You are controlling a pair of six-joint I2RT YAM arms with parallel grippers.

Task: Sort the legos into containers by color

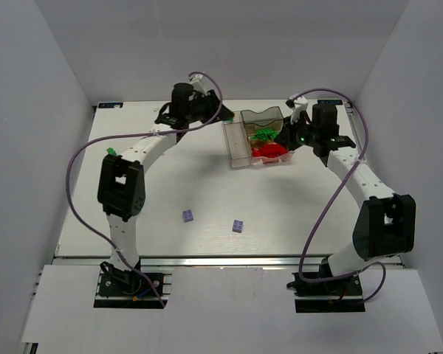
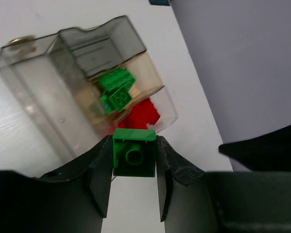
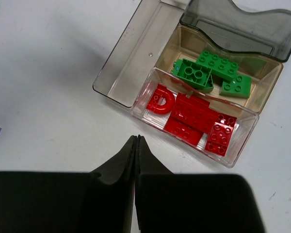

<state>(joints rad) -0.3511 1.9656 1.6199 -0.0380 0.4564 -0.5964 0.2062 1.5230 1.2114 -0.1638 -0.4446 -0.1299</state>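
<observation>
— Which step was judged to be in hand?

— The carrying of a green piece to its bin. A green brick (image 2: 134,155) was gripped between the jaws of the left claw (image 2: 134,141), underside toward the wrist camera, and it was held off the bench (image 1: 162,184), just left of the containers (image 1: 236,144) at the far right.

— And the other claw?

— The right claw (image 3: 137,141) was seen closed on nothing, fingers pressed together, poised near the red compartment (image 3: 242,141) on its near side.

— How were the bins filled?

— Green bricks (image 3: 211,70) were lying in the middle compartment (image 3: 184,46), red bricks (image 3: 194,116) in the one nearest; the long narrow compartment (image 3: 136,63) was seen bare. Two lilac bricks (image 1: 187,215) were left on the near bench, well apart from the bins.

— What was called for next?

— It was judged that the held brick should be brought rightward, over the long compartment's wall, until the green pile lay beneath it, and only then let go. Care would be needed that the brick not be released above the red section, which adjoins the green one. The lilac pieces would remain to be fetched afterwards.
</observation>
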